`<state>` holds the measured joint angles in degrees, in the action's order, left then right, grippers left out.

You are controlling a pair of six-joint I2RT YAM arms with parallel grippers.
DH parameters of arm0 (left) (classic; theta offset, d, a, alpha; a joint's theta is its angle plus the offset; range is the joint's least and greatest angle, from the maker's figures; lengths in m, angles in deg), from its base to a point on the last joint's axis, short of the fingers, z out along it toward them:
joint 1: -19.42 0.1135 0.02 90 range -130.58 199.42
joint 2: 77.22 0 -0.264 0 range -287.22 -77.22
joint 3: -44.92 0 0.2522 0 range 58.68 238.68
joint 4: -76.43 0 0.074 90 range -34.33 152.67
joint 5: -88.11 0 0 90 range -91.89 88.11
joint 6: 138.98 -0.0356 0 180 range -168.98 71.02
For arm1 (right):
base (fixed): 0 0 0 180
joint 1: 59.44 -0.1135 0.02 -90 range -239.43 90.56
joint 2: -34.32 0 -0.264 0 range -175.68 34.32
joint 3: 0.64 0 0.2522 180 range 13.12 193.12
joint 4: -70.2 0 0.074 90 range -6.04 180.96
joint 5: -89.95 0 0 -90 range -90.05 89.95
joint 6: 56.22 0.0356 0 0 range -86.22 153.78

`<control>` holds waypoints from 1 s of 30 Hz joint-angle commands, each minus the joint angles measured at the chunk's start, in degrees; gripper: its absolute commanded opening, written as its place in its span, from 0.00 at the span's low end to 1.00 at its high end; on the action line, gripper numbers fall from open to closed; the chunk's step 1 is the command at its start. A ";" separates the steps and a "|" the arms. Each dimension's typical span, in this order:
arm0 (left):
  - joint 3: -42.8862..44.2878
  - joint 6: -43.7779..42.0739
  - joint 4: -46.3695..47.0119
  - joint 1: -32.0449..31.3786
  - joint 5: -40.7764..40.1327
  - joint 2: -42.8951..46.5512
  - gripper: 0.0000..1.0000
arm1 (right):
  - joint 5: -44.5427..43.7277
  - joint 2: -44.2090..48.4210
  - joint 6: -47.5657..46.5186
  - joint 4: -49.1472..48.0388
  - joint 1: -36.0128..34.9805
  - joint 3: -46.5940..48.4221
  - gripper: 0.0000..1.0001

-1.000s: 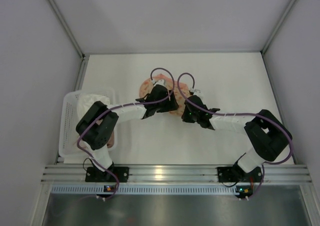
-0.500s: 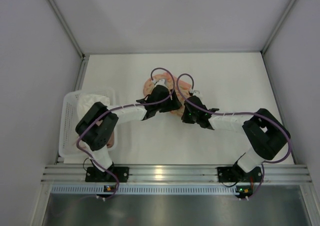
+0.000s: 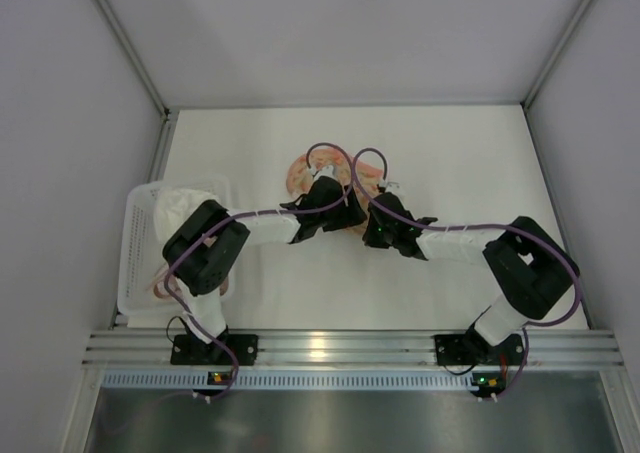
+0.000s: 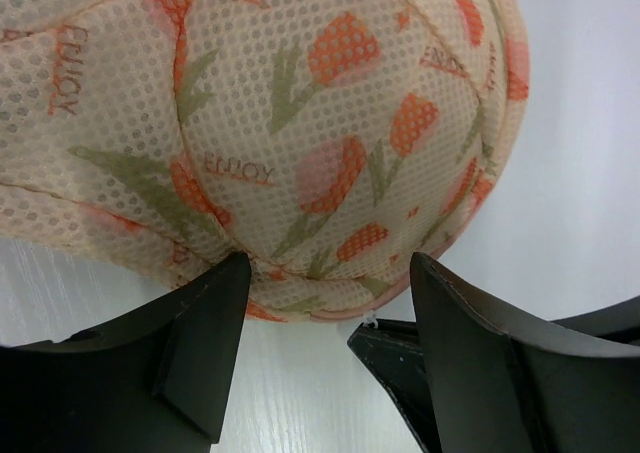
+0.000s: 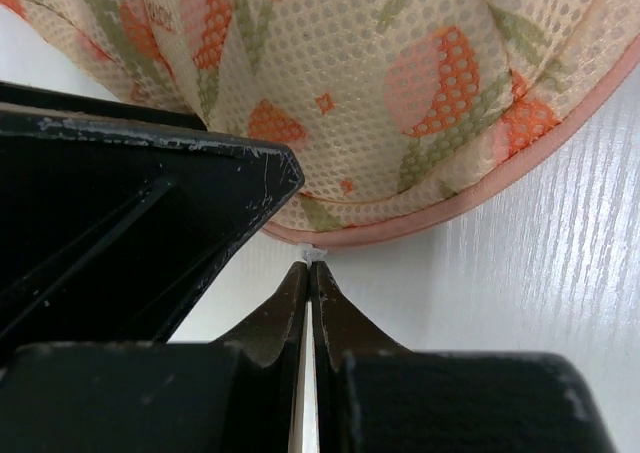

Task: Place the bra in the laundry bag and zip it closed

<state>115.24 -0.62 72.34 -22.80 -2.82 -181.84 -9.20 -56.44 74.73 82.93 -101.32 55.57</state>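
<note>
**A:** How do the tools stand?

**B:** The left gripper [image 4: 328,273] is spread wide and holds nothing. Its two fingers sit either side of the near rim of the laundry bag [image 4: 300,123], just short of the mesh. The right gripper [image 5: 308,271] is pressed fully together. Its tips meet at a tiny white tab [image 5: 313,256] just under the pink zip edge [image 5: 520,178]. I can't tell whether the tab is actually caught between them.

**A:** What has changed in the last second?

**B:** The left arm [image 3: 265,228] has swung its elbow right, toward the middle. Its gripper has slid slightly right and near, so more of the bag's far-left lobe is uncovered from above. The right arm has barely moved.

**A:** And the bra?

**B:** It isn't visible in any view. The bag lies domed and folded over in the middle of the table [image 3: 450,153], just beyond both grippers, so I judge the bra is inside.

**A:** What does that mean for the task?

**B:** Loading looks done and zipping is the step in hand. The left gripper seems to be resetting to steady the rim while the right works the zip.
</note>
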 commanded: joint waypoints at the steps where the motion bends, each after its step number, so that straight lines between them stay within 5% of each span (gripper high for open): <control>1: 1.19 1.56 2.11 -0.41 -1.44 -1.99 0.71 | 0.09 -1.17 -0.52 -1.25 -0.12 2.10 0.00; 7: 5.23 3.23 -11.41 -0.06 -7.06 -5.33 0.71 | -3.67 -1.35 -4.56 2.69 -0.04 2.63 0.00; 30: 1.19 -4.58 -17.93 3.90 -12.08 -0.85 0.70 | -8.35 -2.05 -13.26 3.41 11.82 1.40 0.00</control>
<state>118.97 0.93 64.56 -21.25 -9.79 -183.17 -13.30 -57.62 64.79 83.93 -92.65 56.36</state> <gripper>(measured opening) 0.699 0.007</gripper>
